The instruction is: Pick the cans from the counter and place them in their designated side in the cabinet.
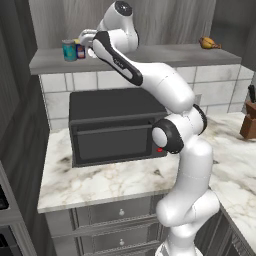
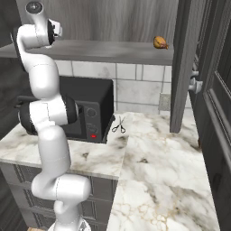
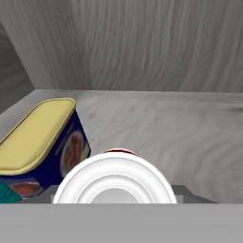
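Note:
My gripper (image 3: 115, 198) is up at the left end of the cabinet shelf (image 1: 165, 55), seen past the white hand (image 1: 86, 41). It is shut on the red can (image 3: 115, 178), whose white ringed lid sits between the jaws just above the shelf board. Close on its left stands the can with the yellow top and dark blue body (image 3: 45, 142), also seen in the left base view as the blue can (image 1: 80, 51). The marble counter (image 1: 100, 180) lies below.
A teal can (image 1: 69, 50) stands left of the blue one. A brown-orange food item (image 1: 210, 44) lies at the shelf's right end. A black microwave (image 1: 115, 125) sits under the shelf. Scissors (image 2: 119, 125), a knife block (image 1: 249, 120) and an open cabinet door (image 2: 182, 67) are to the right.

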